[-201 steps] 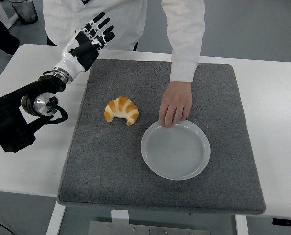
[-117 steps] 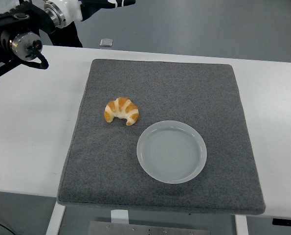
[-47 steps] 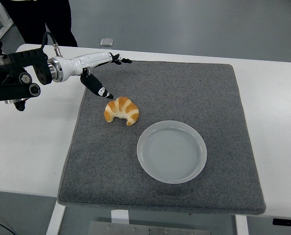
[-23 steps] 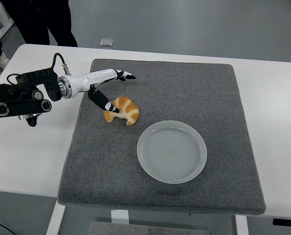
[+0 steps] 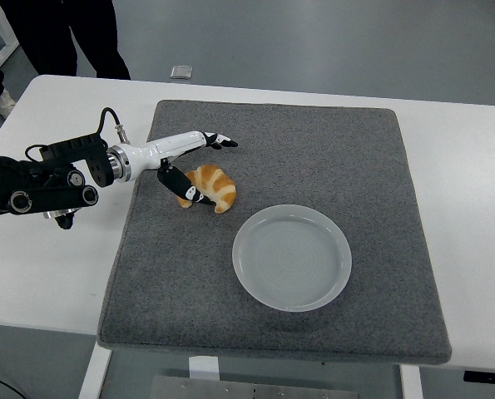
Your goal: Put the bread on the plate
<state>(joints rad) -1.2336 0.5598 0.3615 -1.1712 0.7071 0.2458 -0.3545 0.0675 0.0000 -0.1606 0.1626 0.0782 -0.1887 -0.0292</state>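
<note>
A golden croissant [image 5: 214, 186] lies on the grey mat [image 5: 314, 158], up and left of the empty white plate [image 5: 292, 258]. My left hand [image 5: 204, 166] reaches in from the left and brackets the croissant. Its white fingers [image 5: 205, 139] stretch out just beyond the bread's far side, and the black thumb [image 5: 180, 184] lies against the near left side. The fingers are spread, not closed on the bread. My right hand is out of view.
The grey mat covers most of the white table [image 5: 56, 258]. A person's dark-clad legs [image 5: 64, 33] stand at the top left beyond the table. A small grey object [image 5: 180, 71] lies on the floor behind the table's far edge.
My left hand has come down and to the right from the mat's far left corner until its thumb and fingers flank the croissant. The bread and the plate have stayed put.
</note>
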